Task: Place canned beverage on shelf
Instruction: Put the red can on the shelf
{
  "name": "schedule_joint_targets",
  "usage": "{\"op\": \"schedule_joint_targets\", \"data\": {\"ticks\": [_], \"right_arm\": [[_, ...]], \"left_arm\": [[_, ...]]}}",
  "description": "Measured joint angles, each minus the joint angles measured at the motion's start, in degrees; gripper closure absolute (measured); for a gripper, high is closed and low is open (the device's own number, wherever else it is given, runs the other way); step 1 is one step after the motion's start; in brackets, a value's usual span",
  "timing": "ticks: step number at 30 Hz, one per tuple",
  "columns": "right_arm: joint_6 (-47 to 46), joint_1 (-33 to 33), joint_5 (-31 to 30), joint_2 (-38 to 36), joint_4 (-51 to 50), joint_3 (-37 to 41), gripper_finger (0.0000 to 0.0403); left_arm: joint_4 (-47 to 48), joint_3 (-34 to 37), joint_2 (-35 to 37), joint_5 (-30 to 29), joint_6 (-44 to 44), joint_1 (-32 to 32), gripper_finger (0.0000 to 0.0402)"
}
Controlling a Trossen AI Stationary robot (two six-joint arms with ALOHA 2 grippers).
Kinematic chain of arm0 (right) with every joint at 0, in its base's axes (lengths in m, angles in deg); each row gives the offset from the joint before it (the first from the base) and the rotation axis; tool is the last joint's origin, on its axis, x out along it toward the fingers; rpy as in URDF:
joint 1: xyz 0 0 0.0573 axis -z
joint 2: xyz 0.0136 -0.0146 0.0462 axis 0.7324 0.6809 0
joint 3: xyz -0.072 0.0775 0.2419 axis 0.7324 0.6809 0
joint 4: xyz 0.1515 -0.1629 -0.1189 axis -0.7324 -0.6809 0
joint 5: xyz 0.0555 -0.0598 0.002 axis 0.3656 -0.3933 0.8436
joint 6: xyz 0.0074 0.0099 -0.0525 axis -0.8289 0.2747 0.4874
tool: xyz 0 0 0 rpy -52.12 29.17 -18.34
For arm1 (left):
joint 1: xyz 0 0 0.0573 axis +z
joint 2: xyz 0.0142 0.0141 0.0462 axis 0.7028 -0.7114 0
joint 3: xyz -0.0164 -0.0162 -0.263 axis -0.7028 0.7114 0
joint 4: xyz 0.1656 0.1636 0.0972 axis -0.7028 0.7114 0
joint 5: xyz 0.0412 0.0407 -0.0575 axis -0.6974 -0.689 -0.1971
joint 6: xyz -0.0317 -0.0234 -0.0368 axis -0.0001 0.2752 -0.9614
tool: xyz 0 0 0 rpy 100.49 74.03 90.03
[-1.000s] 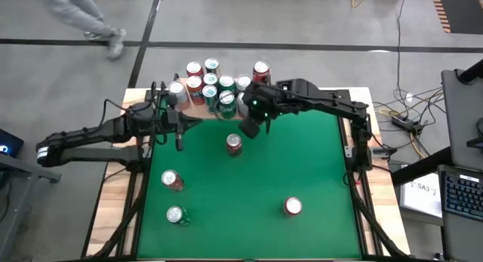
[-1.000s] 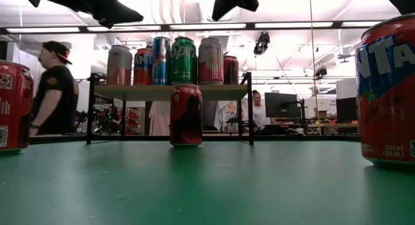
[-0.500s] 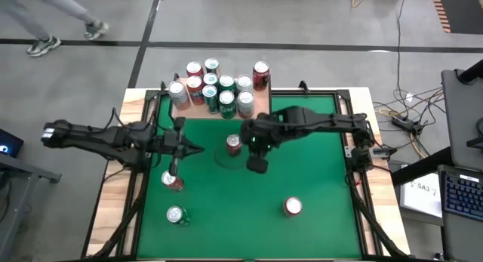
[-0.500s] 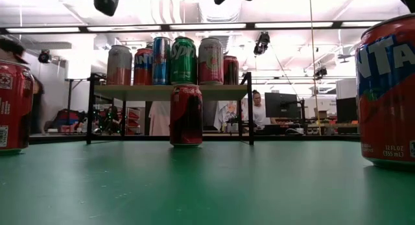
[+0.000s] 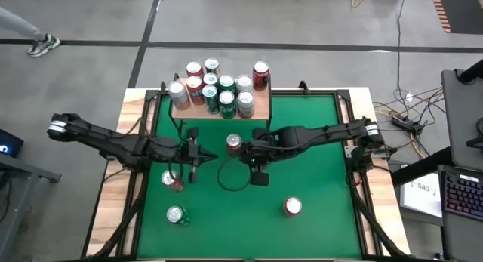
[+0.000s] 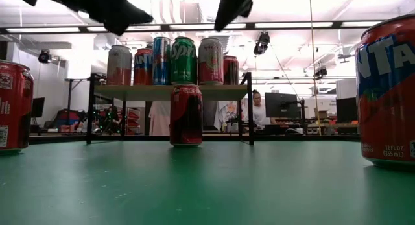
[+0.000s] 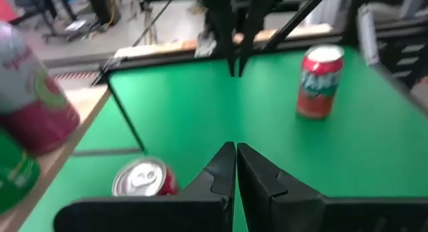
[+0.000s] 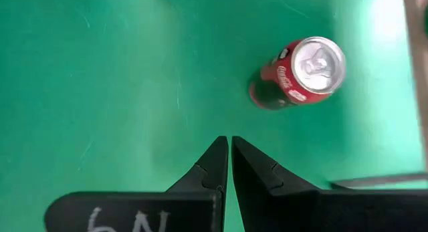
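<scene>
The shelf [image 5: 220, 105] stands at the table's far edge with several cans on its board. A red can [image 5: 233, 143] stands upright on the green table just in front of it, also seen as the red can [image 8: 301, 71] and the red can [image 6: 186, 115]. My left gripper [image 5: 198, 152] hangs shut above the table left of this can, pointing toward the table's right edge [image 7: 235, 152]. My right gripper [image 5: 258, 177] is shut too, slanting down above the mat on the can's near right [image 8: 229, 148]. Neither holds anything.
More cans stand upright on the mat: a red one [image 5: 173, 180] at the left, a green one [image 5: 176, 214] near the front left, an orange-red one [image 5: 292, 207] at the front right. Green mat lies open between them. Cables and desks sit beyond the table's right side.
Both shut grippers have left the shelf area and sunk. My left gripper has swung from the shelf's left end toward the table's near edge and middle. My right gripper has moved from the shelf's front toward the near edge, past the red can, and has rolled. No can has moved.
</scene>
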Motion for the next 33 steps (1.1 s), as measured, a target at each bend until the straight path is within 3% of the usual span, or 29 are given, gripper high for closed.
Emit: {"op": "schedule_joint_targets", "data": {"ticks": [6,11,16,26,29,33], "right_arm": [[1.15,0.02,-0.98,-5.85,17.17,18.28,0.0390],[1.50,0.25,-8.82,-10.73,32.85,33.18,0.0390],[1.82,1.75,-10.35,-13.40,50.96,43.63,0.0390],[-1.72,3.58,-10.37,-13.05,57.11,47.45,0.0378],[-1.97,3.56,-10.35,-13.05,57.05,46.40,0.0346],[-2.04,3.69,-10.33,-13.05,57.10,45.26,0.0275]], "left_arm": [[-0.22,0.00,-5.51,-1.02,-1.01,0.00,0.0402],[-1.55,0.00,-8.23,-1.03,-1.65,0.00,0.0402],[-1.80,0.00,-9.49,-1.04,-1.65,0.02,0.0402],[-1.84,0.00,-11.85,-2.57,-4.24,0.07,0.0402],[-1.74,-0.07,-12.19,-2.84,-4.36,0.07,0.0402],[-1.43,-0.20,-11.91,-5.43,-4.36,0.07,0.0402]]}}
